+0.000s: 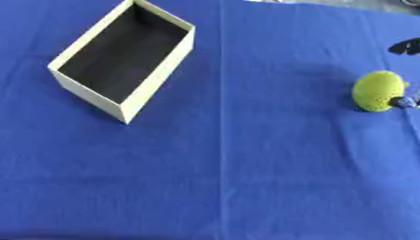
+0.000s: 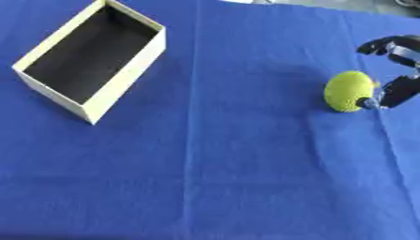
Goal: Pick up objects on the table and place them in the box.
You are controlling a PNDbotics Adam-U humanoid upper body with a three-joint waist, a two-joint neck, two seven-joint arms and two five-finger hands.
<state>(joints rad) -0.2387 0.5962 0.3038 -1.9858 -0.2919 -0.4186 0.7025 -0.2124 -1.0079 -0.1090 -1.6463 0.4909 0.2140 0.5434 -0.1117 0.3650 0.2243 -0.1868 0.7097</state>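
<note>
A yellow-green ball (image 2: pixel 348 91) lies on the blue cloth at the right side of the table. My right hand (image 2: pixel 400 90) comes in from the right edge, its fingers spread. One fingertip (image 2: pixel 367 102) touches the ball's lower right side, while another finger (image 2: pixel 384 46) arches above and to the right of the ball, apart from it. The cream box (image 2: pixel 125 77) with a dark inside stands open-topped at the upper left, set at an angle, with nothing visible in it. My left hand shows in neither view.
A blue cloth (image 1: pixel 246 164) covers the whole table, with a straight crease running top to bottom near the middle. Wide bare cloth lies between the box and the ball and across the front.
</note>
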